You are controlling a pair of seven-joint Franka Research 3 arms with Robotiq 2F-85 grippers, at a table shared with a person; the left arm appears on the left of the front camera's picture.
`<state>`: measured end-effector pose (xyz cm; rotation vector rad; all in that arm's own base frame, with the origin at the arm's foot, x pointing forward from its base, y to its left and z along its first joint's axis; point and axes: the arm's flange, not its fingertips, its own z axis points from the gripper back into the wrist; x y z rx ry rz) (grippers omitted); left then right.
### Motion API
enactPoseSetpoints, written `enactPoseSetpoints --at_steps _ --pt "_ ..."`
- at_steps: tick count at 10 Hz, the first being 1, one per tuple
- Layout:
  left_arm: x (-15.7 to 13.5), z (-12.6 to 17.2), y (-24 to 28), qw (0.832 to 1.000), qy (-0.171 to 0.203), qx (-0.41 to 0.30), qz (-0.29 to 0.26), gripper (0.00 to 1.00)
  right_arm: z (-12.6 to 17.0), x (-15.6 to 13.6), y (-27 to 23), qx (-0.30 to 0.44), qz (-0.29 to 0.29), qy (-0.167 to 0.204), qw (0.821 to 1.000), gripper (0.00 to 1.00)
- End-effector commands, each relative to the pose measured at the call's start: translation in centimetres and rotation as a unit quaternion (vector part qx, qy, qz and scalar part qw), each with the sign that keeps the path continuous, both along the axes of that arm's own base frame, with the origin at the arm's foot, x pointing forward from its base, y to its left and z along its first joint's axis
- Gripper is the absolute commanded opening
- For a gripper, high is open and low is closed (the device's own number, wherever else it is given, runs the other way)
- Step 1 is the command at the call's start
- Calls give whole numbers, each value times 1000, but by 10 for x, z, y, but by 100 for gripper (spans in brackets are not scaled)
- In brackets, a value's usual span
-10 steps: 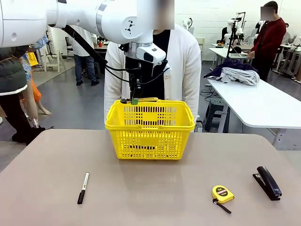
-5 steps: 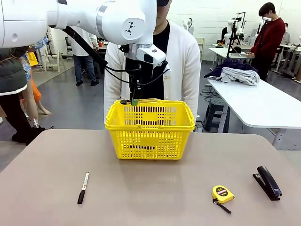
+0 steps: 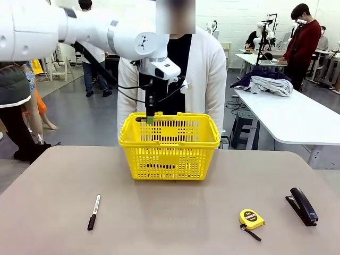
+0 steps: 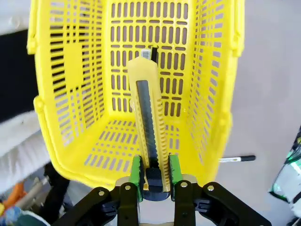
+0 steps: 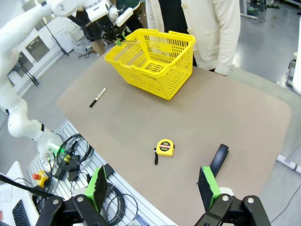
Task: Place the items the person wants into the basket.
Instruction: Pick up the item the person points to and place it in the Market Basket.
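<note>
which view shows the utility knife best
The left wrist view: the utility knife runs up the middle, its near end clamped between the green pads of the left jaws, tip pointing into the basket. In the front view it blends into the yellow rim; the right wrist view shows a tiny far sliver.

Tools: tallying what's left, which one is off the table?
The yellow-and-black utility knife, in the left end effector over the yellow plastic basket; the white marker, yellow tape measure and black stapler lie on the table.
</note>
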<state>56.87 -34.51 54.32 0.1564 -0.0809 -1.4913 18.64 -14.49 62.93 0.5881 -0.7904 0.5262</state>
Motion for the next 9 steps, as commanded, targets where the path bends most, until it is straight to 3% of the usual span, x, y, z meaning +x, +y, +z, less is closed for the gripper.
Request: enactPoseSetpoints --at_steps 1,9 --pt "25 -20 3 998 19 -20 -64 28 -3 0 1 0 1 1 1000 100" --pt "56 -107 -32 994 74 2 -81 28 -3 0 1 0 1 1 1000 100"
